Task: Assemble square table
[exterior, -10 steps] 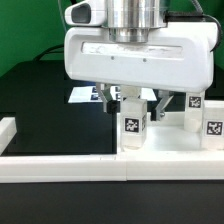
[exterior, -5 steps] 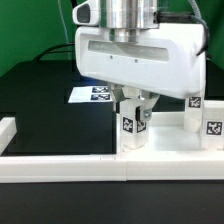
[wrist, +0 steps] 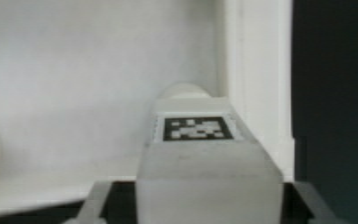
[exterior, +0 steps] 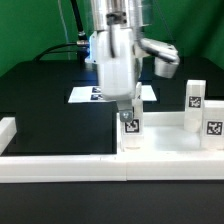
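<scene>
A short white block leg (exterior: 130, 128) with a black-and-white tag stands upright on the square table's flat white panel (exterior: 165, 141). My gripper (exterior: 129, 112) comes down over it from above, shut on the leg's upper part. The wrist view shows the same leg (wrist: 197, 150) filling the gap between my two fingers (wrist: 101, 204), tag facing the camera, with the panel (wrist: 69, 80) behind it. Two more tagged legs (exterior: 195, 96) (exterior: 213, 128) stand on the panel at the exterior view's right.
A long low white border wall (exterior: 60, 166) runs along the front, with a short arm (exterior: 7, 129) at the exterior view's left. The marker board (exterior: 85, 95) lies on the black tabletop behind the gripper. Cables hang at the back.
The jaws have closed onto the leg. The hand has turned about its vertical axis, now showing its narrow side to the exterior view. The leg stands in about the same place.
</scene>
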You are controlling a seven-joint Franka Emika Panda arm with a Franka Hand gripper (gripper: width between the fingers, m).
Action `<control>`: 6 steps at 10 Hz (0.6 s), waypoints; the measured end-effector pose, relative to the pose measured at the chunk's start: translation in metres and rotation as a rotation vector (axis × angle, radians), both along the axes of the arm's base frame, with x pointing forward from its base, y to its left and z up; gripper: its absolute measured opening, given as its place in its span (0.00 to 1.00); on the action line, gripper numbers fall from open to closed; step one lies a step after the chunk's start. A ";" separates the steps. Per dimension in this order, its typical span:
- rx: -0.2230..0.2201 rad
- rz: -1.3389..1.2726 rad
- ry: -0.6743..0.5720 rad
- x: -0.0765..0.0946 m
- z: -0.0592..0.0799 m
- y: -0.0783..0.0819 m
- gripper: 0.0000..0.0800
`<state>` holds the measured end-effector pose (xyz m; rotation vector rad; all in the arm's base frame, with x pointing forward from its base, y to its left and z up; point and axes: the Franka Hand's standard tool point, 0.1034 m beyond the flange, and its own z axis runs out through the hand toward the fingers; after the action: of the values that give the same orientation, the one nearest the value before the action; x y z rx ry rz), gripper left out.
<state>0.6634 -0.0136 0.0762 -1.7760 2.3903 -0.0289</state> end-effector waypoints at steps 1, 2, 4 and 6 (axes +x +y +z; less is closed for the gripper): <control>0.023 -0.095 0.004 0.001 0.001 0.002 0.36; 0.041 -0.199 0.013 0.002 0.002 0.003 0.36; 0.042 -0.210 0.015 0.002 0.001 0.003 0.50; -0.013 0.074 -0.003 0.002 0.001 0.005 0.67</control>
<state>0.6655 -0.0087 0.0770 -1.8675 2.3261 -0.0382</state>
